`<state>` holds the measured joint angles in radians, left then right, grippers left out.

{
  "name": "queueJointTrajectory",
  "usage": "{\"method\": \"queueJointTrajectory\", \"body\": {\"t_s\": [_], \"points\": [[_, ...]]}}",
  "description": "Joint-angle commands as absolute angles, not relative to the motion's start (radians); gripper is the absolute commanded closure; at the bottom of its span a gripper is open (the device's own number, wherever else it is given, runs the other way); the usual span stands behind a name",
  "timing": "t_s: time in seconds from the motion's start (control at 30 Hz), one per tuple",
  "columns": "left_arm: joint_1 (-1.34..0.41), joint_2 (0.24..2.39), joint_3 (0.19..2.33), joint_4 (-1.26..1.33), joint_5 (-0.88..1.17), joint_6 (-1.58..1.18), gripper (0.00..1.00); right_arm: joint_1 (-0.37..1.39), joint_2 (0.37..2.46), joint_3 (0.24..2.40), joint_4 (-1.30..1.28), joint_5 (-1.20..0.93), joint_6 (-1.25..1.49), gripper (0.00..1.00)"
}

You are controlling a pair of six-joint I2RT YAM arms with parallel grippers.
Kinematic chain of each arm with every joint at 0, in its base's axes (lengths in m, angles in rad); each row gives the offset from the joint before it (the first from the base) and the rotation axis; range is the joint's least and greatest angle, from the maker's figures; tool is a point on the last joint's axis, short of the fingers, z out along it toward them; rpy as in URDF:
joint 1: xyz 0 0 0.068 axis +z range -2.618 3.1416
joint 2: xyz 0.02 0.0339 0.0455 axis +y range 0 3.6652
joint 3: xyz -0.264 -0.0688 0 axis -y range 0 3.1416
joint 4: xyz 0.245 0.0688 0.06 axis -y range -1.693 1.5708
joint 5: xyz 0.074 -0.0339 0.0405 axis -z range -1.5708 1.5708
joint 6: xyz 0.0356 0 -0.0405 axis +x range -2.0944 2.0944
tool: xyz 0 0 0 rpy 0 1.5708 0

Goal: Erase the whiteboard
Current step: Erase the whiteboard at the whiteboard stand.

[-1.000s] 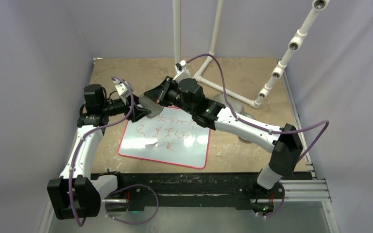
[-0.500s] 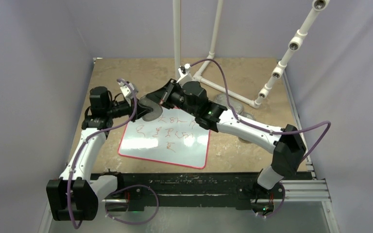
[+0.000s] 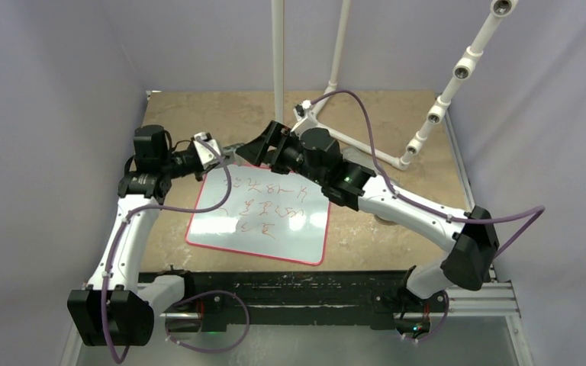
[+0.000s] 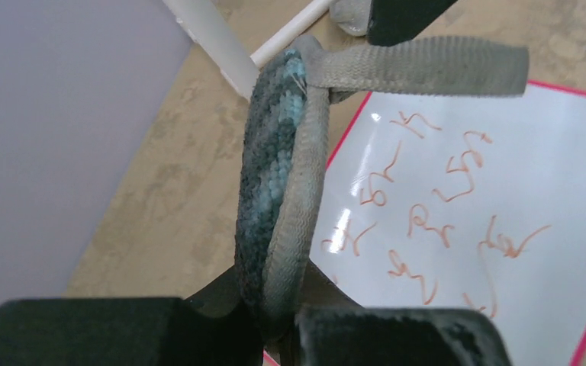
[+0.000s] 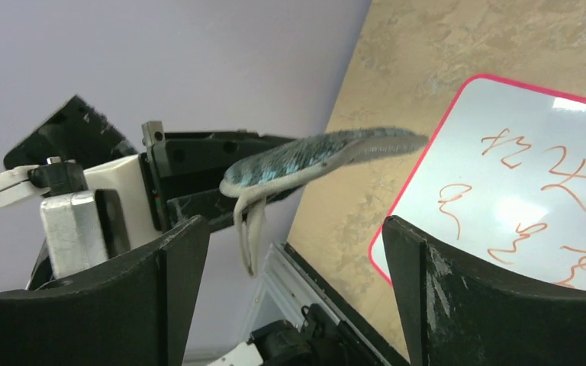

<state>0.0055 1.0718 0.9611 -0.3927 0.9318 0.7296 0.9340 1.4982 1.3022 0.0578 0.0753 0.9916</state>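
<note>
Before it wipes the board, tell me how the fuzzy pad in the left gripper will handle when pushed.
The pad probably flexes rather than stays stiff: held by one end in the left gripper, it curves slightly. Its strap looks floppy and may drag. The fuzzy face should slide freely, not grip, on the glossy whiteboard.

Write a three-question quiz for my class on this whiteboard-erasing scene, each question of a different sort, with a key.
1. Which gripper clamps the eraser pad? A) left B) right C) neither
2. True or false: the whiteboard has been wiped clean.
3. Fill in: the jaws of the right gripper stand ____.

Key:
1. A: the left gripper is shut on the pad's edge.
2. False: red scribbles cover the board.
3. Open, with nothing between them.
</note>
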Motion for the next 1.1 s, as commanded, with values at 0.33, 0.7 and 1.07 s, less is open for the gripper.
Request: {"method": "queueJointTrajectory", "body": {"t_s": [0.33,0.7,1.07], "points": [[0.007,0.988,0.946,-0.431,0.871,1.153,1.00,0.936,1.507,1.298,0.220,-0.121,1.004,0.18],[0.007,0.980,0.946,-0.464,0.861,1.231,1.00,0.945,1.604,1.358,0.273,-0.146,1.027,0.33],[0.007,0.966,0.920,-0.453,0.828,1.221,1.00,0.941,1.637,1.361,0.229,-0.204,1.053,0.87]]}}
